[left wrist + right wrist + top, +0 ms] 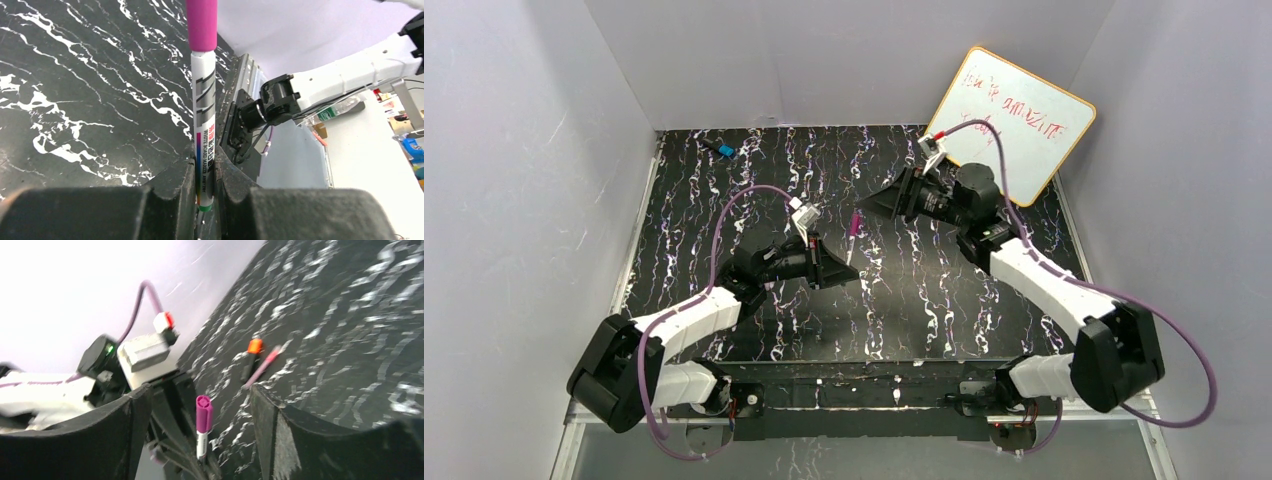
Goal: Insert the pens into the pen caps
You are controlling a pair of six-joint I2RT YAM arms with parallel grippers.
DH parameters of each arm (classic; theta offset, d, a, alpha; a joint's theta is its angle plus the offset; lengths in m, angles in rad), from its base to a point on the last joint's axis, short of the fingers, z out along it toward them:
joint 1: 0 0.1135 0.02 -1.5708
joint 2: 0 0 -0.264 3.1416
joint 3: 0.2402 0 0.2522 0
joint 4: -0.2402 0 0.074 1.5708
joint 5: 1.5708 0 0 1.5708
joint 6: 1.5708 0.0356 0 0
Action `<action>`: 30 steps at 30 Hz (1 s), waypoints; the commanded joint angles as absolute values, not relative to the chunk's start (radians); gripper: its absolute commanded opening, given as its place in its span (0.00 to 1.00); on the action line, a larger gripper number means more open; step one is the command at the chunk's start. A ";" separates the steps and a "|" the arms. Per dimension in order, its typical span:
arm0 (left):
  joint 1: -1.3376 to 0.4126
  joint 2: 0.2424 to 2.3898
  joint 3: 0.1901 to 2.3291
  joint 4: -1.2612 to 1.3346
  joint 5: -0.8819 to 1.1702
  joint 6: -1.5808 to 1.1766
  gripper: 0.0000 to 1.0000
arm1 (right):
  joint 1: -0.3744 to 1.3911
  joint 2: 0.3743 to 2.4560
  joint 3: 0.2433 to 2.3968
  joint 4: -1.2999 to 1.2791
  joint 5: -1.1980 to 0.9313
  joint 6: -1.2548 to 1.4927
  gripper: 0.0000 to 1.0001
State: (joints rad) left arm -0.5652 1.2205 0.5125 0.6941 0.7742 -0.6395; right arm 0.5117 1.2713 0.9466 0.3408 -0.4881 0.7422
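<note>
Black, white-veined tabletop [684,200] walled in pale grey, seen from above: the left gripper [204,167], near the centre, pinches the lower barrel of the thin white marker [205,120] between its fingers, with the magenta cap [202,22] seated on the marker's far end. The right gripper [200,390] faces it from 1 o'clock, jaws spread wide with nothing between them, a little apart from the capped tip. In the right wrist view, the short black marker with an orange end [251,357] and the thin pink pen [262,367] lie side by side on the table, almost touching, at 1 o'clock from the held marker. Whether either wears a cap is too blurred to tell. A whiteboard [1014,120] with red writing leans in the far corner at 1 o'clock, and a black marker with a blue end [721,149] lies at 11 o'clock.
</note>
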 commanded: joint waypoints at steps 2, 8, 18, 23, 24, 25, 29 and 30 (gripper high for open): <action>-0.567 1.220 0.511 0.801 0.821 -0.700 0.00 | 0.520 1.325 0.925 0.753 -0.823 0.890 0.72; -0.568 1.236 0.511 0.829 0.801 -0.721 0.00 | 0.521 1.326 0.943 0.733 -0.832 0.879 0.57; -0.568 1.246 0.517 0.849 0.794 -0.743 0.00 | 0.532 1.306 0.935 0.646 -0.783 0.811 0.66; -0.569 1.245 0.520 0.856 0.801 -0.752 0.00 | 0.532 1.293 0.898 0.664 -0.705 0.799 0.69; -0.569 1.245 0.520 0.856 0.803 -0.753 0.00 | 0.532 1.294 0.892 0.674 -0.694 0.801 0.70; -0.569 1.246 0.521 0.858 0.806 -0.756 0.00 | 0.532 1.296 0.885 0.689 -0.687 0.805 0.71; -0.572 1.251 0.526 0.867 0.813 -0.768 0.00 | 0.537 1.317 0.881 0.714 -0.675 0.811 0.70; -0.572 1.252 0.526 0.873 0.813 -0.772 0.00 | 0.540 1.325 0.883 0.712 -0.675 0.811 0.70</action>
